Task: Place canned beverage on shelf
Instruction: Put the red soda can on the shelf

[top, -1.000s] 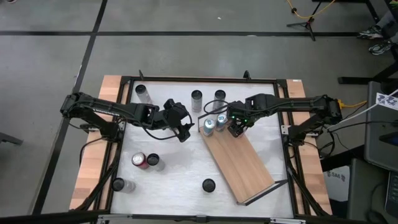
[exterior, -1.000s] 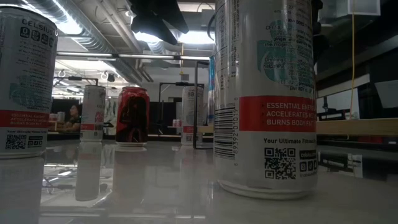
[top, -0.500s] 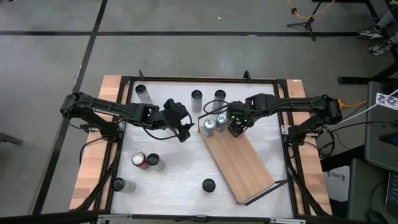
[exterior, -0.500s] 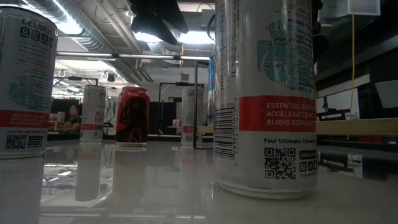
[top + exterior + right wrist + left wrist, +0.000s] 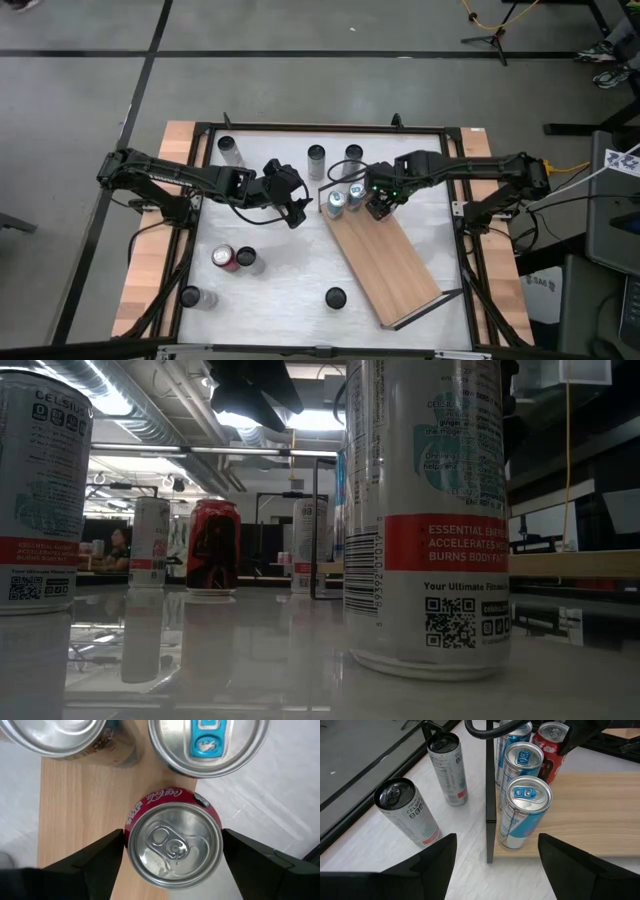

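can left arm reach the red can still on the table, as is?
Probably yes. The left gripper hangs open and empty beside the shelf; the red can stands nearer the left arm's side. A silver can touching it may crowd the fingers.

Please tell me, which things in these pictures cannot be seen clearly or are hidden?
- Red can on the shelf: in the high view, the right gripper covers it.
- Whether the right fingers touch that can: right wrist view, the contact sides are hidden.
- Shelf's far end: cut off in both wrist views.
- Right gripper: mostly hidden in the low view; a near can covers it.
- Left gripper: holds nothing.
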You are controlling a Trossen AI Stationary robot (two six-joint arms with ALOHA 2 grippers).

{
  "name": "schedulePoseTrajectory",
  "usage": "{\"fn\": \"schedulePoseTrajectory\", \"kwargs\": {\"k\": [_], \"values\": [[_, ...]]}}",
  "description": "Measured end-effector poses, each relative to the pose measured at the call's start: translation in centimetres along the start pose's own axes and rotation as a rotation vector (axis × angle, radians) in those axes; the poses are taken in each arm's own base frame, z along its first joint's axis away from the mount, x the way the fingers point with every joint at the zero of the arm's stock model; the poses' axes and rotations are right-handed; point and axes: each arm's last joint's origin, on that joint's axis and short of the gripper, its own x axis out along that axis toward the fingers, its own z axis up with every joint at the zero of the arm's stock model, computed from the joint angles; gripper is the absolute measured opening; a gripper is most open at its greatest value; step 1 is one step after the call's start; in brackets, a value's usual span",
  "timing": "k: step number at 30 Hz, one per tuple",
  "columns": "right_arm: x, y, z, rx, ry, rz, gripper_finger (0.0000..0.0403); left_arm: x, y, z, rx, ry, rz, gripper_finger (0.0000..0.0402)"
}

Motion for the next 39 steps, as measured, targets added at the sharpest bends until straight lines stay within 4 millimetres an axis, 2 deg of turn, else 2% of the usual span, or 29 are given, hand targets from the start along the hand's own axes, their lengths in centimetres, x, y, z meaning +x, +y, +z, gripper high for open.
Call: {"fn": "schedulePoseTrajectory", "kwargs": {"k": [39], "values": [[0.01,0.09,0.06,0.009,0.000,0.015,0.0321,-0.21,-0.41,-0.16,0.010,0.000,-0.014,0.0271]]}}
